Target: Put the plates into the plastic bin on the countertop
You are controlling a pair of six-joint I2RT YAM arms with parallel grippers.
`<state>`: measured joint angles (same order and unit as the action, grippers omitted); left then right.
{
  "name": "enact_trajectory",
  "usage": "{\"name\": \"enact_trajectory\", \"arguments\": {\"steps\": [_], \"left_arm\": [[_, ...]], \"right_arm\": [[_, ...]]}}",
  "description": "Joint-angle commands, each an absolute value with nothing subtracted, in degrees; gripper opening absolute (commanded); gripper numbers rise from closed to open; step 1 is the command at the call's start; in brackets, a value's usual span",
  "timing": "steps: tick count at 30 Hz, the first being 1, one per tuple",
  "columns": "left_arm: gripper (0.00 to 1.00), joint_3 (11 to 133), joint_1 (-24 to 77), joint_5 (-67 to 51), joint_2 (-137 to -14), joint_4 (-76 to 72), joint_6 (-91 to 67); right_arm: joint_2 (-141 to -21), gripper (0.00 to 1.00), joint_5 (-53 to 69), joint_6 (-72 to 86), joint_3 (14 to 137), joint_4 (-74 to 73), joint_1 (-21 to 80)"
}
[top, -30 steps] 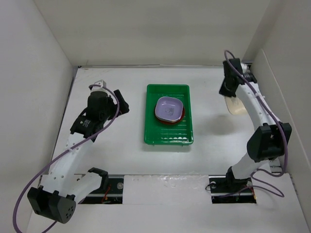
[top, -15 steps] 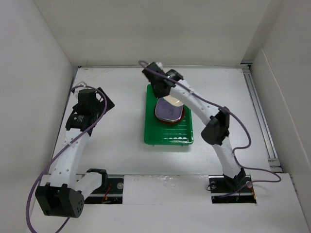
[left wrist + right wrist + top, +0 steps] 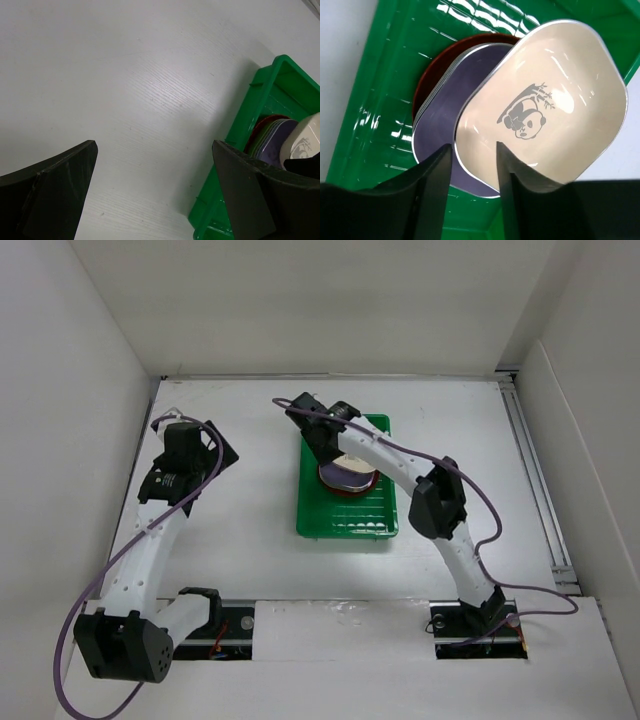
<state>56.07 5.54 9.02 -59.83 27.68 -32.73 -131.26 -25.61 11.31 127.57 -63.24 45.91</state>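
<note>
Right gripper (image 3: 474, 162) letting go of cream dish's rim, over lavender dish (image 3: 445, 105) stack in bin (image 3: 375, 85). Edge grip probably so it drops flat. Left gripper (image 3: 152, 175) wide open, empty, over bench (image 3: 125, 75), out of way.

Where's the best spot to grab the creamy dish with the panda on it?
Probably its thin raised rim, coming from above: the cream dish hangs tilted over the lavender dish, so that edge is free. The right gripper is letting go of it there, one finger inside, one outside.
</note>
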Motion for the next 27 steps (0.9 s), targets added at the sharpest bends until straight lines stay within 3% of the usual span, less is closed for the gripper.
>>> {"name": "enact_trajectory", "arguments": {"steps": [1, 5, 6, 9, 13, 18, 27], "left_arm": [[1.0, 56.9, 5.5, 8.8, -59.3, 26.6, -33.0], [1.0, 56.9, 5.5, 9.3, -59.3, 26.6, -33.0], [1.0, 56.9, 5.5, 9.9, -59.3, 26.6, -33.0], [1.0, 57.6, 5.5, 12.4, -59.3, 27.8, -33.0], [1.0, 60.2, 5.5, 14.3, -57.6, 29.6, -33.0], [1.0, 65.7, 5.5, 19.2, -52.9, 33.0, -31.8], [1.0, 68.6, 5.5, 19.1, -43.9, 35.1, -29.4]], "right_arm": [[-126.2, 0.48, -25.2, 9.1, 127.5, -59.2, 47.6], [-121.3, 0.8, -24.0, 9.1, 128.8, -58.0, 49.8], [-120.2, 0.99, -24.0, 10.3, 129.4, -58.0, 49.8], [-111.4, 0.99, -28.2, 14.7, 127.1, -58.8, 51.4], [-94.8, 0.99, -28.8, 16.5, 112.9, -52.8, 52.6], [-76.9, 0.99, -40.2, 24.5, 98.3, -54.0, 57.5], [-50.9, 0.99, -41.7, 29.4, 87.6, -62.6, 57.5]]}}
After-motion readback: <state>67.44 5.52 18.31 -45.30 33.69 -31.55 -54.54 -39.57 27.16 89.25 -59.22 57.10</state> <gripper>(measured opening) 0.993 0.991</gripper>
